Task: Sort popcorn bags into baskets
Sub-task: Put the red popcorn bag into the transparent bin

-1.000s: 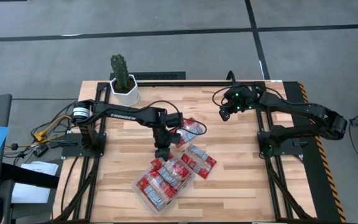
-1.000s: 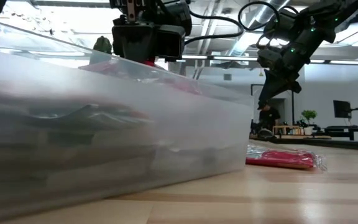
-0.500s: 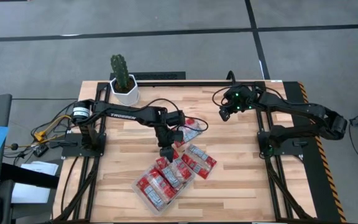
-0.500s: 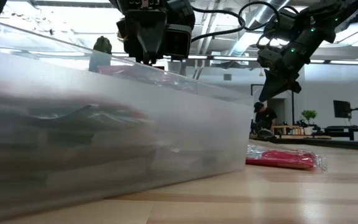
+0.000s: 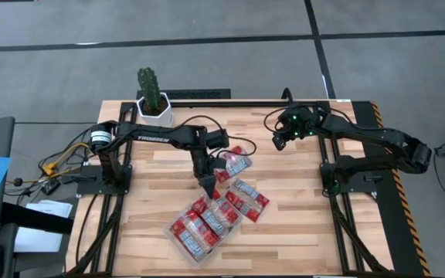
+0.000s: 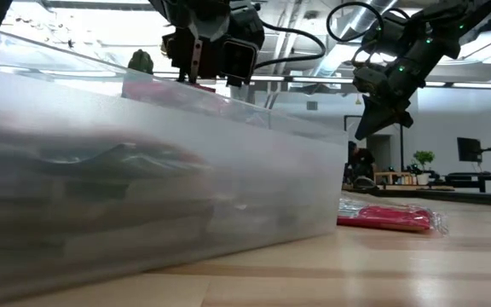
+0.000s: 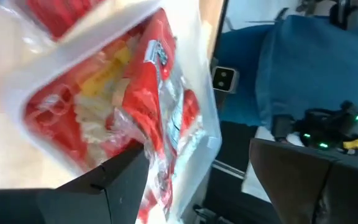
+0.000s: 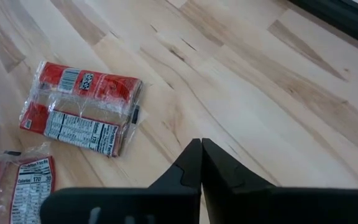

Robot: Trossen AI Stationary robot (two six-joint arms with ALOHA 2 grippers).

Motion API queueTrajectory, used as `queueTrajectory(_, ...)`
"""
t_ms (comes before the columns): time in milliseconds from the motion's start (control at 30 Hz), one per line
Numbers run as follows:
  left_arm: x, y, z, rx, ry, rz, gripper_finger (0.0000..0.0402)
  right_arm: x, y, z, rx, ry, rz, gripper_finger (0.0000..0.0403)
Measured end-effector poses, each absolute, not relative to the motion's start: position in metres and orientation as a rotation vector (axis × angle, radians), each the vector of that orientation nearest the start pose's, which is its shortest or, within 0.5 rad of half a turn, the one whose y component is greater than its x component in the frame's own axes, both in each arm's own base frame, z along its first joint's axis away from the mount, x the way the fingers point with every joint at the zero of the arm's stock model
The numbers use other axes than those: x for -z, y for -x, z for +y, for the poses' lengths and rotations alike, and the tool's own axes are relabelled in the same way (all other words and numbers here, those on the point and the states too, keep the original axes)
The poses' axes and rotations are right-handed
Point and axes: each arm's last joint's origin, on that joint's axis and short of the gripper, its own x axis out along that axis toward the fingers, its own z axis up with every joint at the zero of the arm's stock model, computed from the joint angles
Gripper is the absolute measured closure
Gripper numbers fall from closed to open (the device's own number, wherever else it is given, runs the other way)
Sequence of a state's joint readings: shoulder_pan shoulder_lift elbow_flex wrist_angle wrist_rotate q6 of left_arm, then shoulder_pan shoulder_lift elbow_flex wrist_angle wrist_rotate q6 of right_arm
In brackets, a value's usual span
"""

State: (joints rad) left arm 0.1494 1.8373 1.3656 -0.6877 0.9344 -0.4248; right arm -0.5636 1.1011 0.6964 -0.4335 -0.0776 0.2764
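Jaws of the left gripper [image 5: 208,187] are seen spread wide and empty, held just above the 12 o'clock end of the clear tray [image 5: 178,242], which lies at about 6 o'clock from the middle of the wooden surface [image 5: 300,232]. Several red popcorn bags [image 5: 199,228] are packed inside the tray, and through the left wrist view one bag [image 7: 114,106] with a yellow picture is seen lying against the tray's rounded rim, directly beyond the two parted dark fingers [image 7: 114,186]. Outside the tray, a single bag is found beside its 2 o'clock side, and another bag [image 5: 236,164] rests just at 1 o'clock of the left gripper. Jaws of the right gripper [image 5: 278,142] are pressed together on nothing; this gripper is held raised over the surface toward 1 o'clock, well apart from the tray. In the right wrist view the closed fingers [image 8: 199,163] are seen above bare wood, with a bag showing its printed panel [image 8: 82,106] lying beyond them. From the low view the tray's cloudy wall [image 6: 143,179] fills most of the picture, with one flat bag [image 6: 390,217] lying on the wood beside it. A white pot with a cactus [image 5: 152,96] stands at the 11 o'clock edge of the surface.
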Motion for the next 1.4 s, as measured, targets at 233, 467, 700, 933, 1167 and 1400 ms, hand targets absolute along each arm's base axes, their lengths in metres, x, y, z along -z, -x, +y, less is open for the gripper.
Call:
queueTrajectory(233, -0.238, -0.366, 0.043, 0.404, 0.887, 1.191, 0.0138, -0.226, -0.182, -0.112, 0.564, -0.511, 0.743, 0.0368)
queueTrajectory(467, -0.247, -0.362, 0.057, 0.318, 0.802, 1.212, 0.0138, -0.227, -0.183, -0.114, 0.585, -0.497, 0.727, 0.0371)
queueTrajectory(700, -0.238, -0.355, 0.088, 0.074, 0.754, 1.214, 0.0138, -0.223, -0.183, -0.114, 0.629, -0.602, 0.688, 0.0363)
queueTrajectory(933, -0.215, -0.351, 0.114, -0.047, 0.883, 1.113, 0.0138, -0.194, -0.178, -0.109, 0.659, -0.696, 0.641, 0.0361)
queueTrajectory(1167, -0.193, -0.346, 0.113, -0.085, 0.908, 1.105, 0.0138, -0.190, -0.188, -0.094, 0.588, -0.615, 0.615, 0.0372)
queueTrajectory(1400, -0.168, -0.341, 0.124, -0.198, 1.013, 0.970, 0.0138, -0.175, -0.200, -0.096, 0.646, -0.659, 0.641, 0.0381)
